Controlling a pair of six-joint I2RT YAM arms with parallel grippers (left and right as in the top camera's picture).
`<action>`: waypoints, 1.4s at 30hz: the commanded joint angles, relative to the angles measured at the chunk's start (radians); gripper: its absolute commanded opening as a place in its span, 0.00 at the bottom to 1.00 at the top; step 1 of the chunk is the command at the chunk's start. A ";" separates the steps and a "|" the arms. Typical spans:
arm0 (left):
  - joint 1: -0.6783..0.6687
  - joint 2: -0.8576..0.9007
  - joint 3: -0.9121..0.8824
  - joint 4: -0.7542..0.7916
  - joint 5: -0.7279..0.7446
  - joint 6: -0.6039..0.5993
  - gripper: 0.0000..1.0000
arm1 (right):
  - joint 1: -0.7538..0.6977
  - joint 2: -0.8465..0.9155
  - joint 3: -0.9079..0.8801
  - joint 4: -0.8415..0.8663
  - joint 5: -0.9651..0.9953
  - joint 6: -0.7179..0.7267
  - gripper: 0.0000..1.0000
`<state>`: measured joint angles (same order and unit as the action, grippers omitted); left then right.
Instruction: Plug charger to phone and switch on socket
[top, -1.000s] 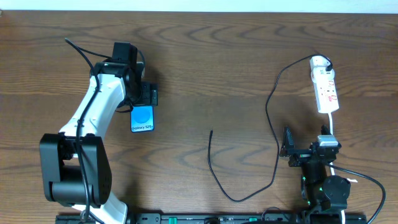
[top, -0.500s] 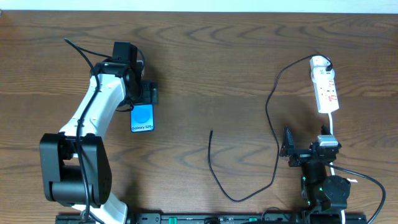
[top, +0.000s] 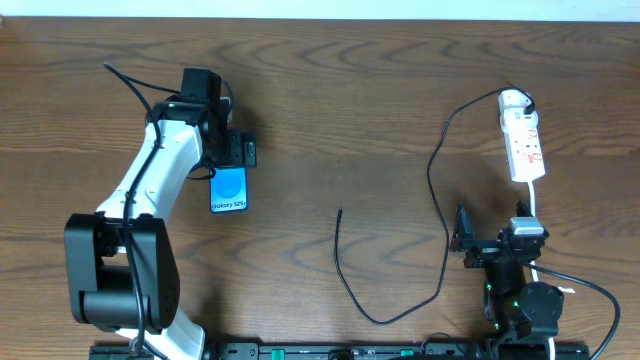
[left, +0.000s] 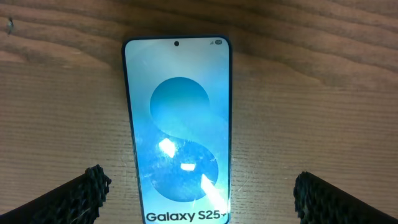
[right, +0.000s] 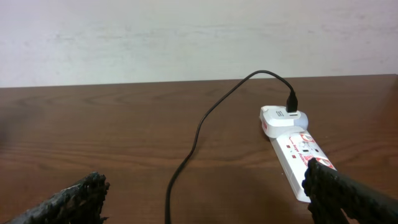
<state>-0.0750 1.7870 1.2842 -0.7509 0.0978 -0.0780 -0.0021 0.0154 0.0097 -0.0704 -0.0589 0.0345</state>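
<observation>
The phone (top: 229, 189) lies flat on the table with a blue-and-white lit screen; it fills the middle of the left wrist view (left: 177, 124). My left gripper (top: 238, 152) hovers over the phone's far end, open, its fingers (left: 199, 196) on either side of the phone and apart from it. The charger's black cable (top: 440, 170) runs from the socket (top: 523, 136) down in a loop to its free plug tip (top: 340, 211) at mid-table. In the right wrist view the cable (right: 199, 130) enters the adapter on the socket (right: 292, 146). My right gripper (top: 462, 240) is open and empty.
The socket's white cord (top: 535, 205) runs down past the right arm's base (top: 518, 290). The left arm (top: 150, 190) stretches from the front left toward the phone. A pale wall (right: 186, 37) stands beyond the far table edge.
</observation>
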 joint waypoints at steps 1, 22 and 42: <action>-0.002 0.013 -0.013 0.004 -0.014 0.001 0.98 | 0.006 -0.003 -0.004 -0.001 0.004 0.010 0.99; -0.002 0.021 -0.013 0.005 -0.043 -0.034 0.98 | 0.006 -0.003 -0.004 -0.001 0.004 0.010 0.99; -0.002 0.071 -0.013 -0.026 -0.032 -0.055 0.98 | 0.006 -0.003 -0.004 -0.002 0.004 0.010 0.99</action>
<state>-0.0750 1.8553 1.2831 -0.7662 0.0719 -0.1234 -0.0021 0.0154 0.0097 -0.0704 -0.0589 0.0345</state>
